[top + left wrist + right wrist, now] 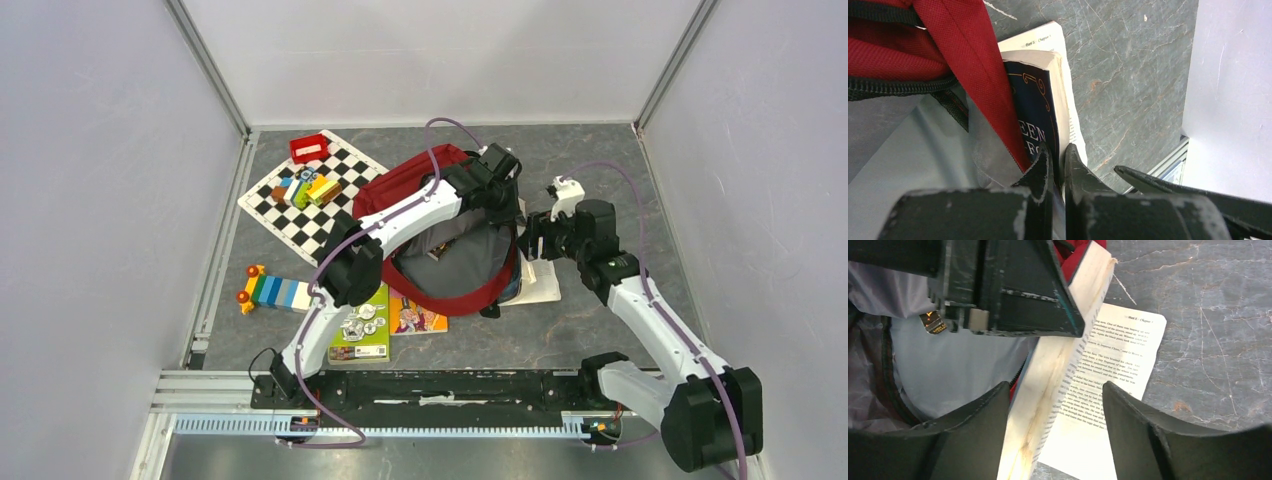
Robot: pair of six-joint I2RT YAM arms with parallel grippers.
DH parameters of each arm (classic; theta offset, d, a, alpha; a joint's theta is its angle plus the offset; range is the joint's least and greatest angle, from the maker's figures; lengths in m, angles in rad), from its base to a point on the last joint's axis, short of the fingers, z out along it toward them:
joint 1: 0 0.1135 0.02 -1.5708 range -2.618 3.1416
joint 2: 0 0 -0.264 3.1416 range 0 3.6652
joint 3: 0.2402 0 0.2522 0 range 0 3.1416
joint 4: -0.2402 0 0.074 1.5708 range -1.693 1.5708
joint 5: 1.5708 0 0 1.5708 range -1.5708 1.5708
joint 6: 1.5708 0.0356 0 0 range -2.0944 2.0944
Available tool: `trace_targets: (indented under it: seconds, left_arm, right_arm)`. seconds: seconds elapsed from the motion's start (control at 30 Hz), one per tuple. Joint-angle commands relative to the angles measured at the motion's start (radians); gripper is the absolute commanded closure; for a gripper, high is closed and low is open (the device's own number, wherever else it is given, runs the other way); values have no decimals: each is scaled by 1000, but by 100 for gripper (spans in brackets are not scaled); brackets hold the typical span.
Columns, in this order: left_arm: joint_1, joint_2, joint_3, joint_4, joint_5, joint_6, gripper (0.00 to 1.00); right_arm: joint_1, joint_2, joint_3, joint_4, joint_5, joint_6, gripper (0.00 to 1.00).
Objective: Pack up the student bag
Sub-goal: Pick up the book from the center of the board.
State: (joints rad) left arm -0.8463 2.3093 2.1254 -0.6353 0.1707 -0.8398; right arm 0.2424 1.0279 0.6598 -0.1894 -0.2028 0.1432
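Note:
The student bag (pixel 415 185) is a dark-red backpack lying open in the middle of the table, grey lining (pixel 462 258) up. A book with a dark blue cover (pixel 1035 115) and white pages (pixel 1048 390) stands tilted against the bag's right rim (pixel 975 75), some of its pages flat on the table (pixel 1120 365). My left gripper (pixel 1058 160) reaches over the bag and is shut on the book's cover and top pages. My right gripper (pixel 1055 410) is open, its jaws either side of the book's page block, not touching it.
A chessboard (pixel 285 215) with coloured blocks (pixel 305 188) and a small red box (pixel 309 148) lies at the back left. A coloured toy (pixel 270 290), a green booklet (pixel 362 328) and an orange picture book (pixel 418 318) lie at the front left. Walls enclose three sides.

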Motion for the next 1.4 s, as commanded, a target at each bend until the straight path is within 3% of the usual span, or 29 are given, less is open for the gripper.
trace_targets:
  seconds: [0.0,0.17,0.6,0.8,1.1,1.37]
  left_arm:
    - [22,-86,-17,56,29,-3,98]
    - [22,-93,-42,91,46,-29,98]
    - [29,-99,-53,113,37,-33,98]
    - [39,-97,-56,128,53,-28,98]
    - [42,-97,-55,148,76,-12,98]
    - [42,-101,-55,151,81,-5,98]
  right_arm:
    - [-45,1,18,-12,-74,6,21]
    - [-55,74,21,-7,-193,27,10]
    - [-55,191,33,-6,-319,58,13]
    - [-57,155,22,-51,-321,34,16]
    - [-69,71,47,-142,-381,-34,7]
    - [-69,11,31,-220,-422,-100,5]
